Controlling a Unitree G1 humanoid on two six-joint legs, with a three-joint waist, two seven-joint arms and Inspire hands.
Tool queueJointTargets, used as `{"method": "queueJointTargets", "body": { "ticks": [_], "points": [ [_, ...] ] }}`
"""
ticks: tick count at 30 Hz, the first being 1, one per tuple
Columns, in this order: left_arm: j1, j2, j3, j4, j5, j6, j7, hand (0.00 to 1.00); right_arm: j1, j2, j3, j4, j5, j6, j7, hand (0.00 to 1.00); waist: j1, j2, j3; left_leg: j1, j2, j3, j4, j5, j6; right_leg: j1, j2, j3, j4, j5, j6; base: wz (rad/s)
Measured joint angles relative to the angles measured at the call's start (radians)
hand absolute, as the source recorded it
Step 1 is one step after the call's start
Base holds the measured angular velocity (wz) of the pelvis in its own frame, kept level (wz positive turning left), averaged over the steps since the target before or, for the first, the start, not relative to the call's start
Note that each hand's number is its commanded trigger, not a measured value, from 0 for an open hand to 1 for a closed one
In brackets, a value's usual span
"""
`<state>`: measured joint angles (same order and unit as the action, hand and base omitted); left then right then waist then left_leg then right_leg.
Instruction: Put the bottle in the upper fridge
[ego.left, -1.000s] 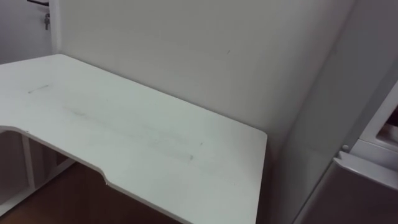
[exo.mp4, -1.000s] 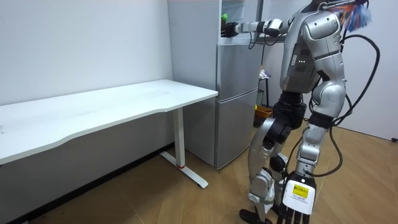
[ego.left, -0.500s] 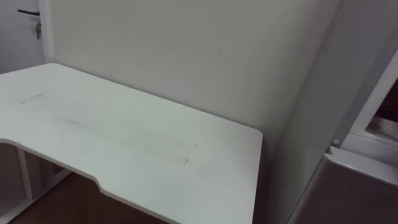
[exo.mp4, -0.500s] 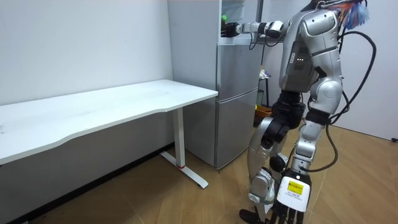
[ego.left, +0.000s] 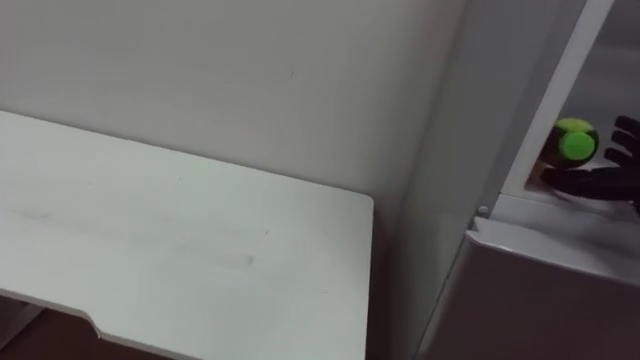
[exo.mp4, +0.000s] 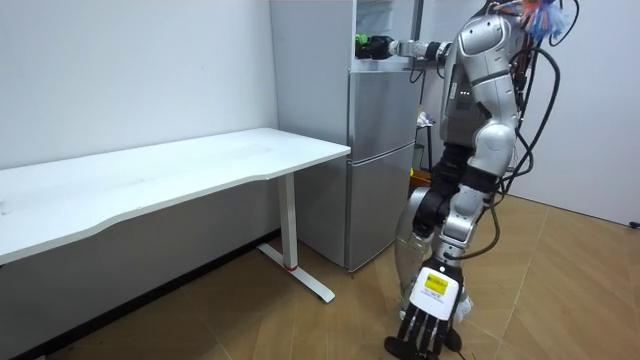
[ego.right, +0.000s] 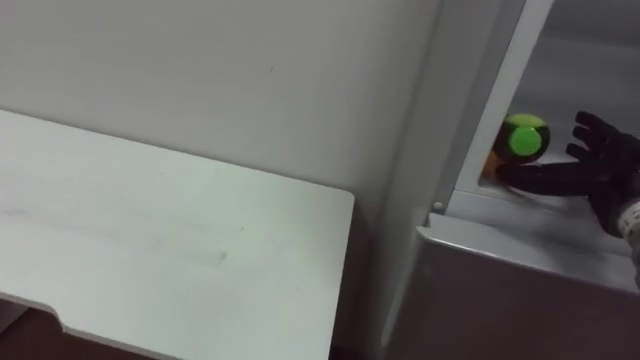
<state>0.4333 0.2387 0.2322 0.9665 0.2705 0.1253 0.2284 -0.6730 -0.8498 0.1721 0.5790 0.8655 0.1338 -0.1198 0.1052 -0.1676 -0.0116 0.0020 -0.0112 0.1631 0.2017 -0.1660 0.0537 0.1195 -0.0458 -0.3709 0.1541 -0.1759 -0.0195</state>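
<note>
A flat white desk (ego.left: 200, 250) meets a pale wall beside the tall grey fridge (ego.left: 540, 290). Its upper compartment holds the bottle with a round bright-green cap (ego.right: 524, 138). The right hand (ego.right: 605, 165) is just beside it, fingers spread and uncurled.

The bottle (ego.right: 522, 140) has a bright green cap (a hint of orange shows just below it). The right hand (ego.right: 603, 166) is black. The table (ego.left: 150, 250) is plain white, the fridge (exo.mp4: 380, 150) silver-grey, the floor (exo.mp4: 300, 330) brown wood grain.

Soft, even light fills the room. Past the right hand (ego.right: 592, 160), inside the fridge (ego.right: 520, 290), it looks dimmer.
</note>
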Motion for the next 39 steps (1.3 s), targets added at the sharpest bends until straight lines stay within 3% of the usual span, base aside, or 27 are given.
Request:
{"method": "queueJointTargets", "body": {
  "ticks": [6, 10, 20, 30, 35, 39],
  "points": [
    [0.0, -0.017, 0.001, 0.002, -0.005, 0.0, 0.008, 0.0, 0.086, 0.005, -0.054, -0.091, -0.06, -0.003, 0.003, 0.0, 0.004, 0.015, 0.0038, 0.011, 0.001, 0.007, 0.0, -0.005, 0.003, 0.008, -0.002, 0.013, 0.002, 0.001, 0.004, -0.05],
    [0.0, -0.022, 0.001, 0.003, -0.006, -0.001, 0.009, 0.0, 0.16, 0.024, -0.124, -0.142, -0.088, -0.006, 0.0, 0.0, 0.003, 0.015, 0.0026, 0.011, 0.0, 0.007, 0.002, -0.007, 0.006, 0.008, -0.003, 0.012, 0.004, 0.003, 0.006, 0.0],
    [0.002, -0.021, 0.001, 0.002, -0.006, 0.003, 0.009, 0.0, 0.249, 0.024, -0.159, -0.221, -0.087, -0.006, -0.021, 0.0, -0.014, 0.008, -0.0017, 0.009, -0.001, 0.007, 0.005, -0.009, 0.009, 0.002, -0.008, 0.013, 0.016, -0.001, 0.012, 0.0],
    [-0.005, -0.023, -0.001, -0.005, -0.005, -0.001, 0.009, 0.0, 0.409, 0.034, -0.207, -0.504, -0.142, -0.011, -0.047, 0.0, -0.028, 0.021, -0.0002, 0.025, 0.0, 0.032, 0.001, -0.01, 0.011, 0.001, -0.007, 0.045, 0.017, 0.0, 0.012, -0.09],
    [-0.016, -0.024, -0.003, -0.001, -0.006, -0.002, 0.009, 0.0, 0.425, 0.084, -0.207, -0.548, -0.236, -0.016, -0.05, 0.0, -0.045, 0.022, 0.0007, 0.031, 0.0, 0.034, 0.001, -0.011, 0.012, 0.001, -0.006, 0.052, 0.017, 0.0, 0.012, -0.01],
    [-0.023, -0.025, -0.004, 0.011, -0.005, -0.001, 0.017, 0.0, 0.441, 0.151, -0.243, -0.618, -0.271, -0.016, -0.05, 0.0, -0.053, 0.028, 0.0006, 0.024, 0.0, 0.04, 0.002, -0.012, 0.012, -0.013, -0.005, 0.068, 0.012, -0.001, 0.013, -0.06]
  ]
}}
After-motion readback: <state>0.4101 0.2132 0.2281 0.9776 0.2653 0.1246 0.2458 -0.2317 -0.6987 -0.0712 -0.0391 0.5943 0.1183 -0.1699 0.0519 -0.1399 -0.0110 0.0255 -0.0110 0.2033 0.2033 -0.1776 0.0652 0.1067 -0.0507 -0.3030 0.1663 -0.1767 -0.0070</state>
